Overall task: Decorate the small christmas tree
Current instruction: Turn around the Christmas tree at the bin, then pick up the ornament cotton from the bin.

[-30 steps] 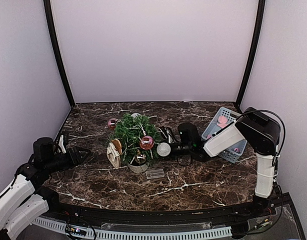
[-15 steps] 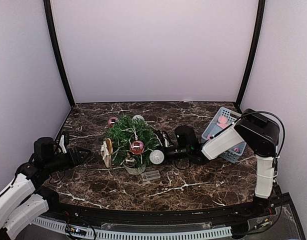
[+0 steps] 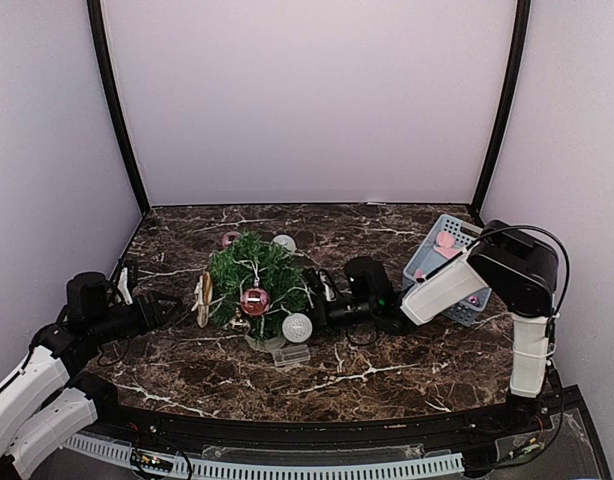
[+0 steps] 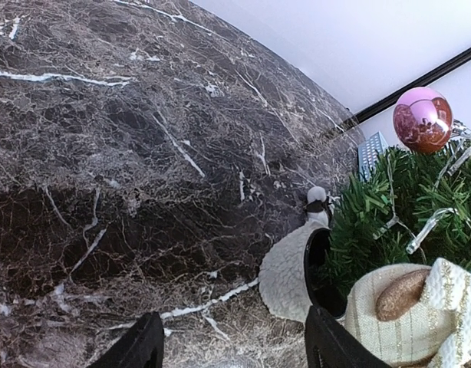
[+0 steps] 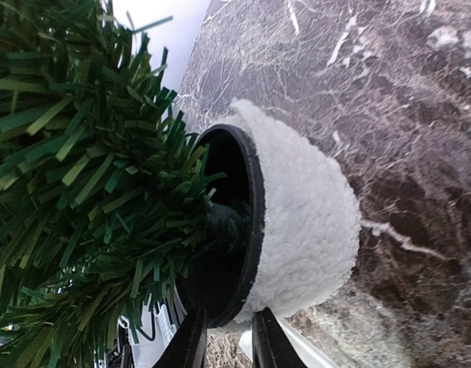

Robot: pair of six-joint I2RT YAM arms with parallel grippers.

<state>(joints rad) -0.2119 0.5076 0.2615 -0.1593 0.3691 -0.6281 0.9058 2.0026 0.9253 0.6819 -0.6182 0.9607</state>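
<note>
In right end effector (image 5: 229,326): small christmas tree (image 5: 82,153).

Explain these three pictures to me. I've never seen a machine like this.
Two robot arms are bolted at the near edge of a dark marble-look table. The wide picture comes from a fixed camera above and behind them; the other two from cameras on each wrist. On the table stand a small bushy dark-green Christmas tree with baubles, a blue plastic basket and a small clear plastic box. The right gripper pinches the rim of the tree's white fleecy pot. The left gripper is open and empty.
</note>
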